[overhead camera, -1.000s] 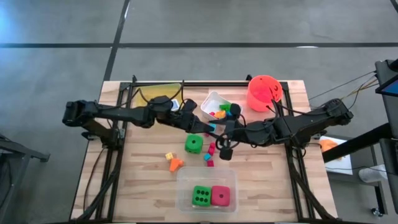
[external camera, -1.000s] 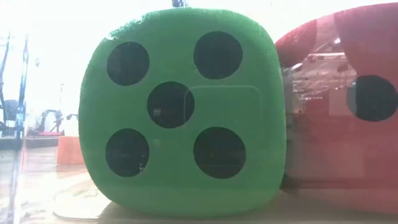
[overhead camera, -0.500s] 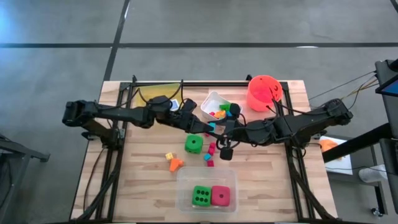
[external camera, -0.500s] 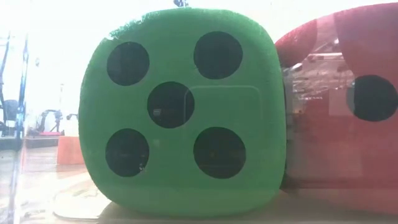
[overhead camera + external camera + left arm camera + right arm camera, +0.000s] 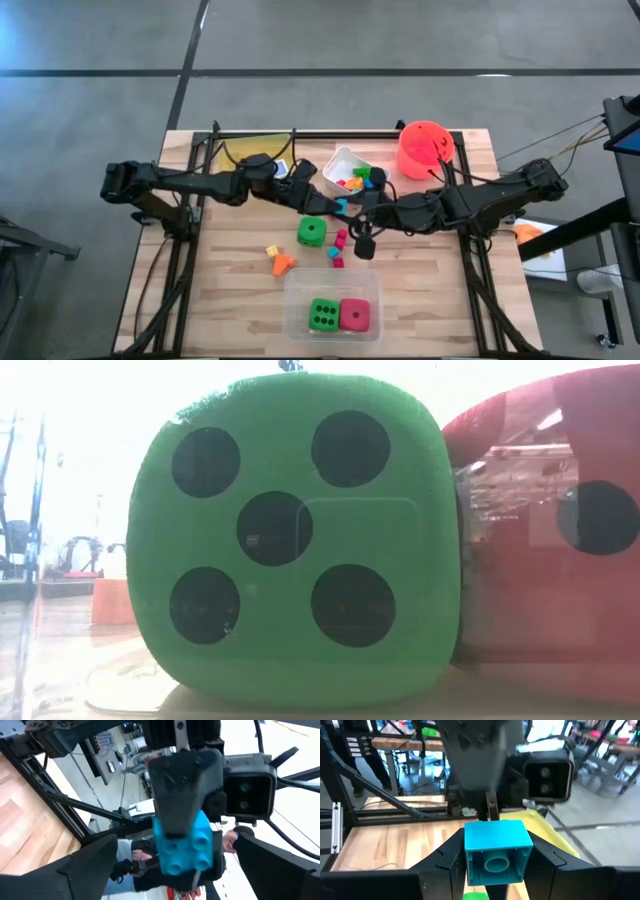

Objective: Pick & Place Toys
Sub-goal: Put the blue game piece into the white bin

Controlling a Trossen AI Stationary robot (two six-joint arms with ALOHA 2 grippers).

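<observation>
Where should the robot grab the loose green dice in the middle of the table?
Probably from straight above, closing on two opposite flat sides of the green dice. It sits square on the table with its top face free. Small pink blocks lie close on one side, so the near and far faces look like the clearer pair.

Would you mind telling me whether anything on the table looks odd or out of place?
Only loose toys: a green die and small blocks lie scattered on the table, outside the tubs. Above them, the right tool holds a blue block facing the open left tool.
</observation>
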